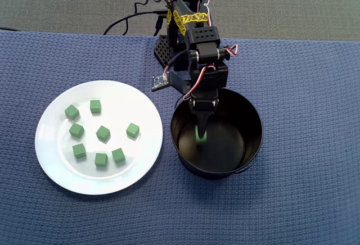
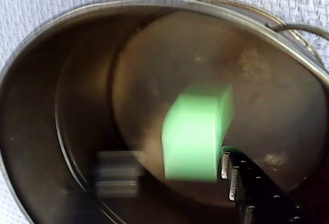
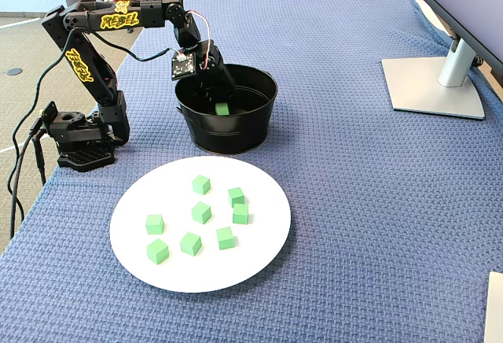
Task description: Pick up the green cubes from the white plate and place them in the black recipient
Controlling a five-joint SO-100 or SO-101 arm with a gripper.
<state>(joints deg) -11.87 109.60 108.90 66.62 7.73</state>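
The black recipient stands on the blue cloth to the right of the white plate in the overhead view. Several green cubes lie scattered on the plate, one of them near its middle. My gripper reaches down inside the recipient. One green cube rests against the right finger. The left finger is blurred and stands apart from the cube, so the jaws are open.
The arm's base and its cables sit at the cloth's edge behind the recipient. In the fixed view a monitor stand is at the far right.
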